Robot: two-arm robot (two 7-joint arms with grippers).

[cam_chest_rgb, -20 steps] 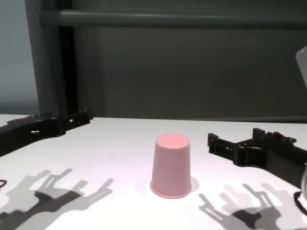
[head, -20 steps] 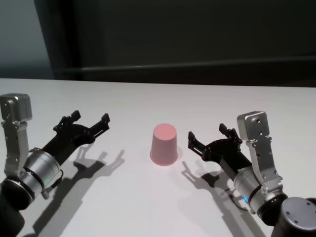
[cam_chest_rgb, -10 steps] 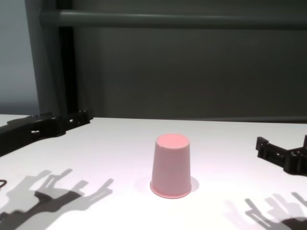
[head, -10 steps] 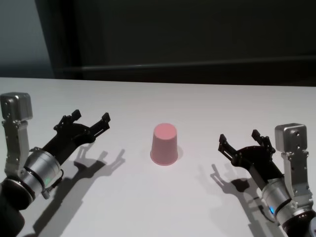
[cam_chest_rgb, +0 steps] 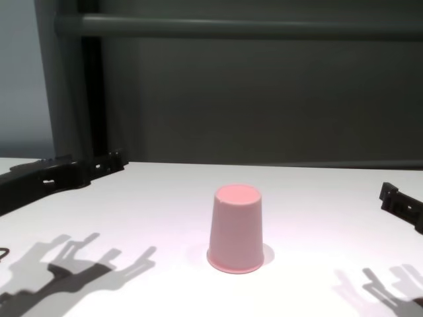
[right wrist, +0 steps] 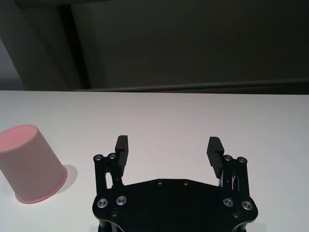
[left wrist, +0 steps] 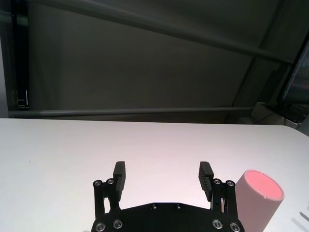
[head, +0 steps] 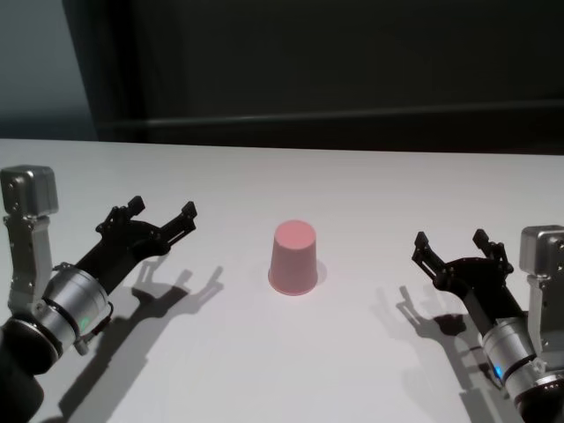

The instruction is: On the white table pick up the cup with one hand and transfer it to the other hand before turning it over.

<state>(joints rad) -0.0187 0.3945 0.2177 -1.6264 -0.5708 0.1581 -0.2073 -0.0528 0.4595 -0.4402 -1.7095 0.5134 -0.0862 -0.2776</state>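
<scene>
The salmon-pink cup stands upside down, rim down and flat base up, in the middle of the white table. It also shows in the chest view, the left wrist view and the right wrist view. My left gripper is open and empty, held above the table to the cup's left, apart from it. My right gripper is open and empty to the cup's right, well apart from it. In the chest view only its fingertip shows at the right edge.
A dark wall with a horizontal rail runs behind the table's far edge. Nothing else stands on the table. The grippers cast shadows on the tabletop.
My right gripper has drawn back to the right, away from the cup. The left gripper and the cup have not moved.
</scene>
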